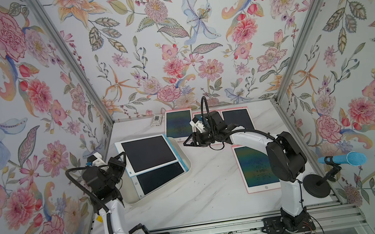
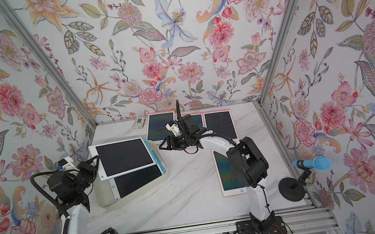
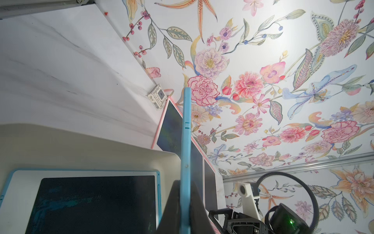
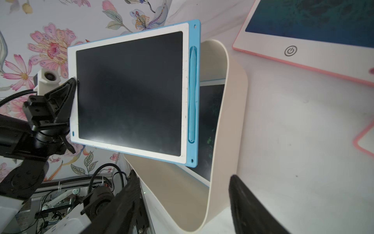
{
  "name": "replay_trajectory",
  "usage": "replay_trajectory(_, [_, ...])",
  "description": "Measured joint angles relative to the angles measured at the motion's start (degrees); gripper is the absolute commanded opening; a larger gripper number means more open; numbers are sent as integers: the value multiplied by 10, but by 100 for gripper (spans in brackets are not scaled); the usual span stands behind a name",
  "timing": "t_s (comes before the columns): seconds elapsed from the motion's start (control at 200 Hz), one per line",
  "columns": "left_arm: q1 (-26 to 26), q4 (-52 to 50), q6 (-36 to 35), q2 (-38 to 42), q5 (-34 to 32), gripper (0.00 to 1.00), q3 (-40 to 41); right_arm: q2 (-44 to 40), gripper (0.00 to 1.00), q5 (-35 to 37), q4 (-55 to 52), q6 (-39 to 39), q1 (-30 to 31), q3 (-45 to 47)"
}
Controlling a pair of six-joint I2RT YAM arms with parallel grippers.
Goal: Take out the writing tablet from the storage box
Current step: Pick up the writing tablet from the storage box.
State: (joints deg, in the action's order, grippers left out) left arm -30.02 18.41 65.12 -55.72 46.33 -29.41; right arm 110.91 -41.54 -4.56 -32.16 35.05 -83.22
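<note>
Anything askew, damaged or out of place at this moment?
Only the blue-framed tablet: pinched at one edge by the left gripper, it hangs skewed partly over the storage box, out of line with the second tablet lying inside. That suits taking it out; no damage or spill shows.

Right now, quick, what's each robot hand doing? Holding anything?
Left gripper: shut on the blue writing tablet, held over the storage box.
Right gripper: open, holding nothing.
</note>
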Motion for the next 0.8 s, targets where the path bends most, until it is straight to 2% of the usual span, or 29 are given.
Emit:
replay_trajectory(0.17, [-4,35,50,0,-17,0,-1,-38,59,-2,86,-49,5,61])
replay_trajectory(0.38, [15,72,115,41,-73,0,16,-44,52,9,236,-162,40,185])
replay_trajectory(0.565, [112,94,164,80,-162,0,62,-45,49,22,366,-249,84,246])
replay_trajectory(0.691, [185,98,188,99,-222,0,94,-49,49,34,456,-300,93,259])
replay_trajectory(0.796, [221,98,208,118,-266,0,115,-49,49,47,521,-337,95,268])
